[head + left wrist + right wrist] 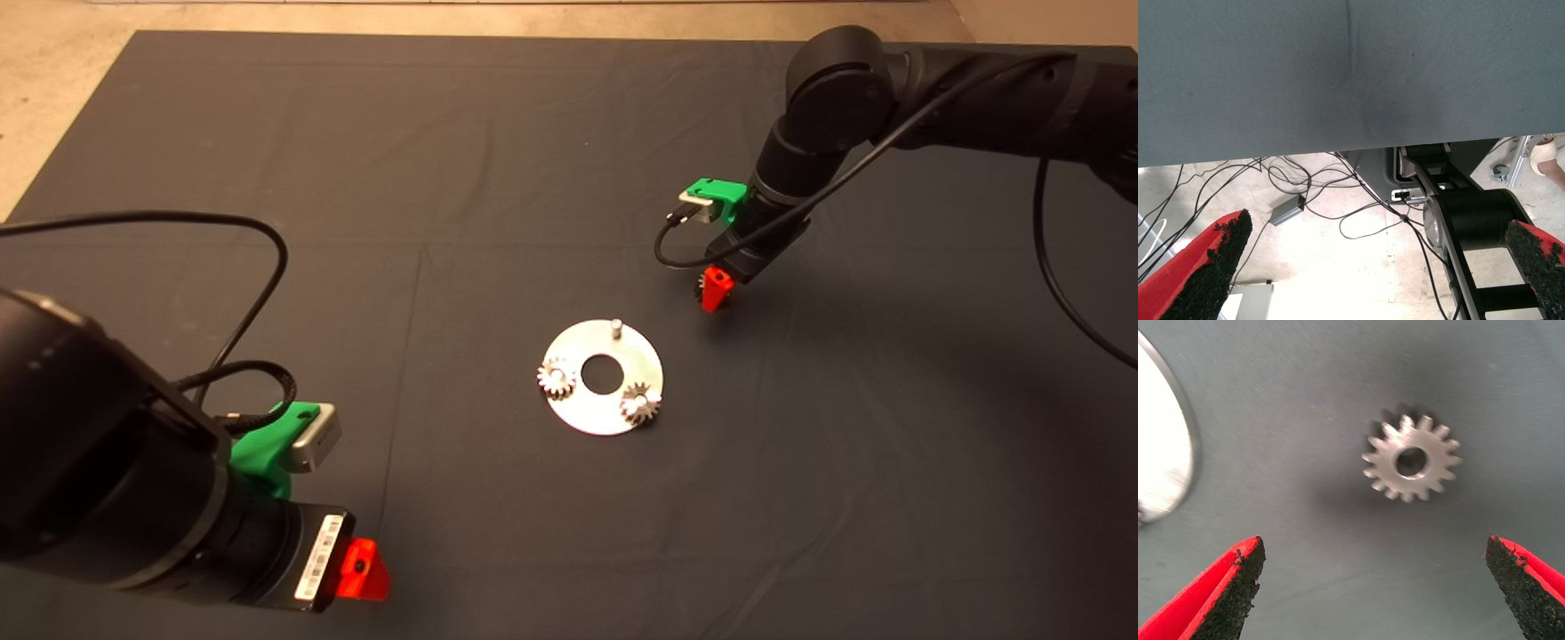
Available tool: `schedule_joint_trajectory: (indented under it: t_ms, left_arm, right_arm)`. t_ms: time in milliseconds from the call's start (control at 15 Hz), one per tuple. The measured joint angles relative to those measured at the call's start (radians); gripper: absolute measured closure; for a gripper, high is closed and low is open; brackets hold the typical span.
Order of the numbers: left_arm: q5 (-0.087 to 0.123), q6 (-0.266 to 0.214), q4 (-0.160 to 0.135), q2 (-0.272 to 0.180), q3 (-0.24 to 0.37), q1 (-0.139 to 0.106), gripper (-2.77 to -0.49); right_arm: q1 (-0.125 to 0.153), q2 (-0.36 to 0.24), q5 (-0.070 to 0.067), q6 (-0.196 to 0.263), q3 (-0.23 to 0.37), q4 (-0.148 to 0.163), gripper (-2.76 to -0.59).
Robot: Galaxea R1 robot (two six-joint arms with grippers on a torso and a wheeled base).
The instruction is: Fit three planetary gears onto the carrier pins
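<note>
The shiny round carrier disc (587, 418) lies on the middle of the mat. Two planetary gears sit on its pins, one at the left (557, 379) and one at the near right (640, 403). The far pin (614, 326) is bare. The third gear (1411, 458) lies flat on the mat beside the disc's edge (1165, 453). My right gripper (711, 289) hovers over that gear, to the far right of the disc, open and empty in its wrist view (1373, 547). My left gripper (360, 569) is parked at the mat's near left, open and empty (1376, 223).
The dark mat (498, 160) has bare floor past its far and left edges (53, 98). The left wrist view looks past the mat's edge at floor cables (1305, 193) and a black machine base (1471, 220). The right arm's cable (1058, 267) hangs over the mat's right side.
</note>
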Motion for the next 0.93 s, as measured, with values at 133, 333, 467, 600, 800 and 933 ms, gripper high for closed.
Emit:
schedule_joint_trajectory:
  t_ms: [133,333,467,600,800,933]
  left_arm:
    - [0.000,0.000,0.000,0.000,0.000,0.000,-2.76]
    - [0.000,0.000,0.000,0.000,0.000,0.000,-2.76]
    - [0.000,0.000,0.000,0.000,0.000,0.000,-2.76]
    - [0.000,0.000,0.000,0.000,0.000,0.000,-2.76]
    - [0.000,0.000,0.000,0.000,0.000,0.000,-2.76]
    - [0.000,0.000,0.000,0.000,0.000,0.000,-2.76]
  right_arm:
    - [0.000,0.008,0.001,0.003,-0.020,0.031,-2.46]
    - [0.000,0.011,0.000,0.008,-0.046,0.069,-2.46]
    - [-0.001,0.014,0.001,0.010,-0.053,0.073,-2.46]
    - [-0.002,0.014,0.000,0.010,-0.055,0.074,-2.46]
    - [-0.012,0.013,0.000,0.010,-0.062,0.072,-2.46]
    - [-0.016,0.013,0.000,0.010,-0.063,0.067,-2.46]
